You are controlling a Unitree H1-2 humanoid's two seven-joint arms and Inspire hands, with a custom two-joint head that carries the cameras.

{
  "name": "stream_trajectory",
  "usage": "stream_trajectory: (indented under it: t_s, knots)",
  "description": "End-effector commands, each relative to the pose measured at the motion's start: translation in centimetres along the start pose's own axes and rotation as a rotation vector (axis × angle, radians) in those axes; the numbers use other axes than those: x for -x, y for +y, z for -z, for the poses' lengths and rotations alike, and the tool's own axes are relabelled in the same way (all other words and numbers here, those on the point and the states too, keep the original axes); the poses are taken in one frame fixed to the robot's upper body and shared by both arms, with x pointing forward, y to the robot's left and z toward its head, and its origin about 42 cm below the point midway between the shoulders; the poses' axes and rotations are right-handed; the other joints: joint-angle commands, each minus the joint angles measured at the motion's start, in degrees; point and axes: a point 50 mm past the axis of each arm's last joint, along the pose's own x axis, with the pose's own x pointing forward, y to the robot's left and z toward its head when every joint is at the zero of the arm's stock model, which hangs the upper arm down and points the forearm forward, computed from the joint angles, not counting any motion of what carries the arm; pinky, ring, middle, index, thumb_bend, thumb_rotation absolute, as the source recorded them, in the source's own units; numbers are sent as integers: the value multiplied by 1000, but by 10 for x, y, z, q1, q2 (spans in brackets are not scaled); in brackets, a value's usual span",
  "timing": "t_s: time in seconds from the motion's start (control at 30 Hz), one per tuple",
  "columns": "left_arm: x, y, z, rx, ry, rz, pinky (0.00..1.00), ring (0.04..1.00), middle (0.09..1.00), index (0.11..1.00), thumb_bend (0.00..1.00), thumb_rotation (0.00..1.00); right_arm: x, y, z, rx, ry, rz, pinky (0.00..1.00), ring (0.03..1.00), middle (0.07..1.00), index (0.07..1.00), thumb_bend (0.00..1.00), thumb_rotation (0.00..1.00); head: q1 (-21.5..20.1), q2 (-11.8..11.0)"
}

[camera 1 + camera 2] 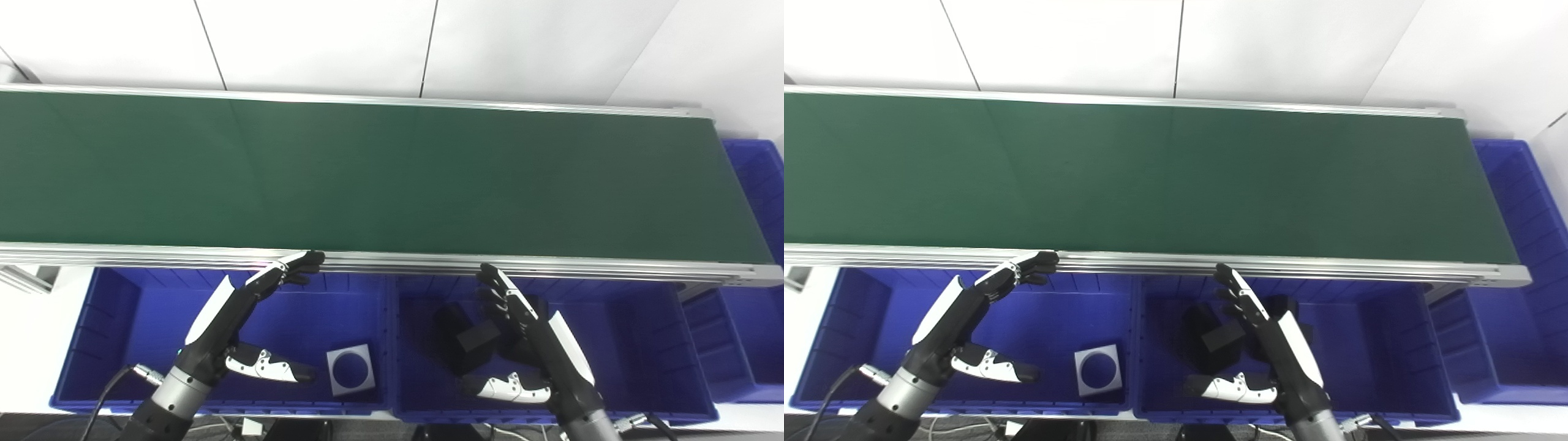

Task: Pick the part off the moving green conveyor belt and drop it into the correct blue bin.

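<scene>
The green conveyor belt (367,171) runs across the view and carries no part that I can see. My left hand (245,321) is open and empty over the left blue bin (110,343), fingertips near the belt's front rail. My right hand (527,343) is open and empty over the middle blue bin (643,343). A grey square part with a round hole (350,369) lies in the left bin. Several black block parts (465,337) lie in the middle bin, partly hidden by my right hand.
The belt's aluminium front rail (429,263) runs just above both bins. A third blue bin (753,306) stands at the right, past the belt's end. White wall panels are behind the belt.
</scene>
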Motion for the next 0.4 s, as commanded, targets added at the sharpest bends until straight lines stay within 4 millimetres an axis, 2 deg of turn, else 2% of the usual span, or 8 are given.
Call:
stream_trajectory:
  t_s: [0.0,0.2,0.37]
  knots:
    - [-3,2,-5,9,-38,-8,742,818,862,850,954,439,-2,-1,-8,14,-76,20,806,887,938,975,974,500,2,-1]
    - [-6,6,-3,30,-39,-7,727,816,867,858,945,431,-5,-1,-7,30,-86,34,808,885,931,969,957,503,3,-4]
    - [-13,9,0,38,-43,-20,720,808,866,856,958,436,-13,0,-4,50,-83,45,802,884,930,969,962,512,0,-17]
